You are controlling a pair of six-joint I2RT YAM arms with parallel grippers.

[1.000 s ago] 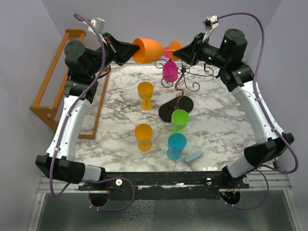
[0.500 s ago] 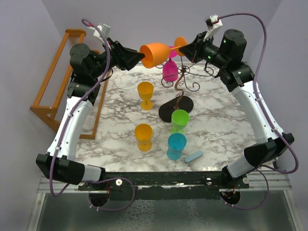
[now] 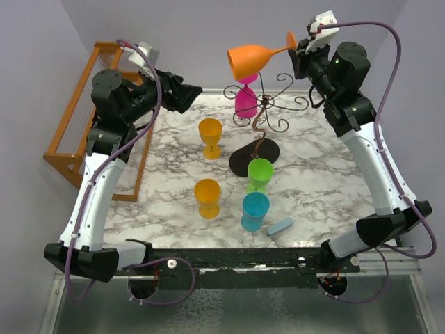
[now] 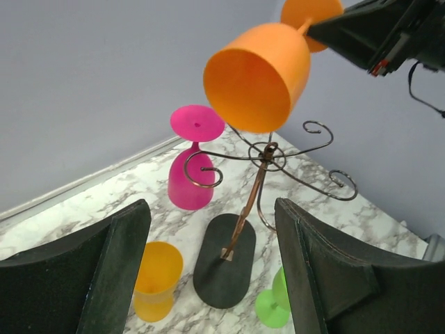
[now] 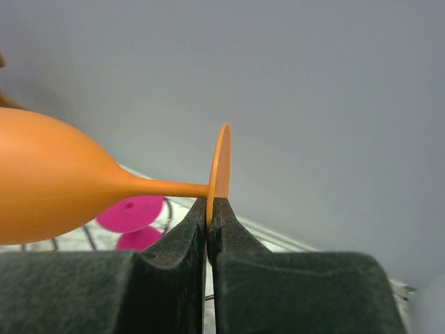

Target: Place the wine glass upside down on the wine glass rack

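Your right gripper [image 3: 300, 47] is closed tight on the edge of the wine glass [image 3: 249, 61] foot, with its pads [image 5: 177, 243] meeting on the thin orange disc and no gap showing. It holds the wine glass on its side in the air at 12 o'clock, over the far edge of the table [image 3: 313, 181]. The foot points toward 3 o'clock and the mouth toward 9 o'clock, tipped a little downward. The bowl hangs just above the rack [image 3: 263, 118], apart from its curled arms. The rack stands upright on its black oval base at about 1 o'clock from the table's centre. A pink glass [image 3: 245, 101] hangs upside down on the rack's 10 o'clock side, below the wine glass's bowl. Your left gripper [image 3: 191, 94] is at 10 o'clock, well apart from the wine glass, with its jaws spread wide and nothing between them. An orange glass [image 3: 210, 136] stands at 9 o'clock of the rack's base. A green glass [image 3: 260, 174] stands just beside the base at 6 o'clock, and a blue glass [image 3: 254, 211] is nearer you.
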